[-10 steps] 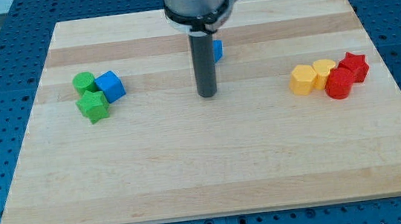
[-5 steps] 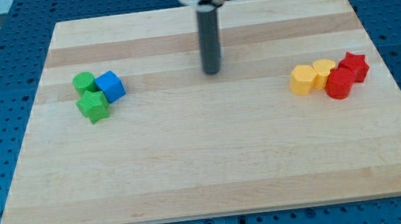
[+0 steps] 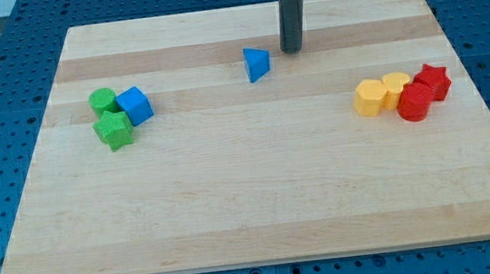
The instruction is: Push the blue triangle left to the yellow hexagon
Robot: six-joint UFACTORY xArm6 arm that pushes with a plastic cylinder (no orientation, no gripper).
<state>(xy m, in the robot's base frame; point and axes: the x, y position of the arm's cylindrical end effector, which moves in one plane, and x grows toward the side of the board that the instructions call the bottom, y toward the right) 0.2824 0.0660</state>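
Note:
The blue triangle (image 3: 256, 64) lies on the wooden board near the top middle. My tip (image 3: 292, 51) stands just to its upper right, a small gap apart from it. The yellow hexagon (image 3: 370, 98) sits at the view's right, touching a yellow heart-like block (image 3: 396, 88).
Two red blocks (image 3: 415, 101) (image 3: 433, 81) crowd against the yellow ones at the right. At the left, a blue cube (image 3: 135, 105) touches a green cylinder (image 3: 103, 102) and a green star-like block (image 3: 115, 130). The board's top edge (image 3: 241, 10) is close behind my tip.
My tip has moved up and to the right, from in front of the blue triangle to its upper right. The triangle, hidden behind the rod before, now shows.

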